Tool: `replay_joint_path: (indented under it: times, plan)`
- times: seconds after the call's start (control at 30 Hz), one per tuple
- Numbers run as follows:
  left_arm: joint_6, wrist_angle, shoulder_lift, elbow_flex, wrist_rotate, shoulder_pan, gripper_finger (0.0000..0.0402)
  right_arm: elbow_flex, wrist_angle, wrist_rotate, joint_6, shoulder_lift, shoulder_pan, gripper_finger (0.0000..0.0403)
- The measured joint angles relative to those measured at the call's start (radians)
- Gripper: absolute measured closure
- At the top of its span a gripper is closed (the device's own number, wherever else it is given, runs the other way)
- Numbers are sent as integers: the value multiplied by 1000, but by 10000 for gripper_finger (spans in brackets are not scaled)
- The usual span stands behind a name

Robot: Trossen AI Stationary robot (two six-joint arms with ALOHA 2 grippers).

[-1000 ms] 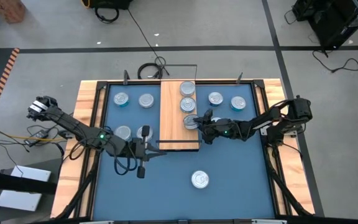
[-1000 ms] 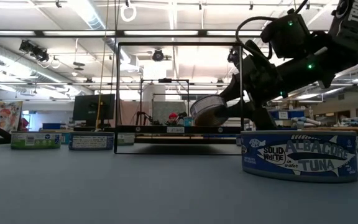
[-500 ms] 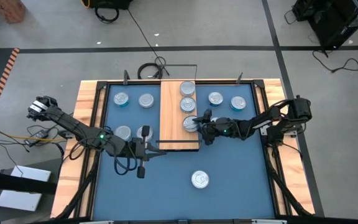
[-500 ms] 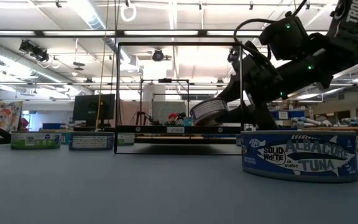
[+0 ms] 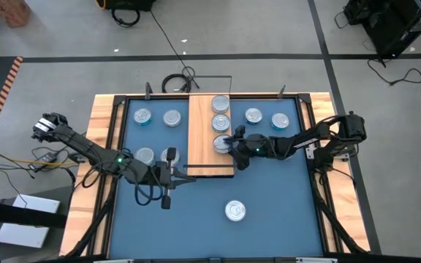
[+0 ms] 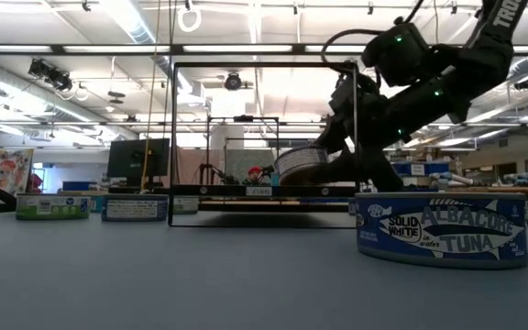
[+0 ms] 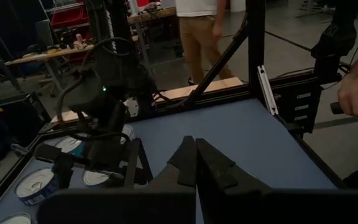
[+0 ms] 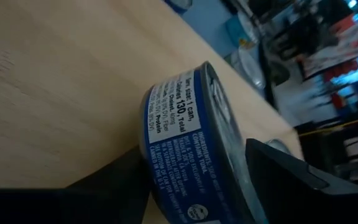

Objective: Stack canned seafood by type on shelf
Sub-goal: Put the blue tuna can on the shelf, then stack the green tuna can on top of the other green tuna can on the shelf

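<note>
Blue-sided, silver-topped tin with white print lies on the light-wood shelf.

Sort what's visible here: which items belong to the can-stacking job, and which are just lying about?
Job items:
- shelf, a light-wood board
- tin on the shelf at the right gripper
- two more tins on the shelf
- loose tins on the blue table

Lying about:
- cables on the floor
- left gripper, shut, beside the shelf
</note>
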Motion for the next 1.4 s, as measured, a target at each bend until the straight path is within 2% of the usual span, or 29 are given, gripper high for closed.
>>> replay_joint_path:
  times: [0.17, 0.4, 0.67, 0.87, 0.97, 1.13, 1.4]
  plan:
    - [-1, -1, 0, 0, 0, 0, 401, 32, -40, -19, 61, 0, -8, 141]
    - [-20, -8, 0, 0, 0, 0, 400, 82, -114, -109, 142, 0, -21, 139]
    - [-20, -9, 0, 0, 19, -1, 398, 98, -162, -112, 153, -1, -23, 139]
    - [-20, -18, 0, 0, 27, -1, 397, 98, -171, -54, 134, -13, -7, 143]
    - [-24, -30, 0, 0, 29, 10, 397, 98, -194, -49, 132, -41, -1, 157]
    - [-34, -24, 3, 0, 100, 57, 399, 97, -270, -13, 134, -115, -1, 196]
    - [-3, -4, 3, 0, 182, 133, 400, 98, -352, 11, 172, -265, -1, 288]
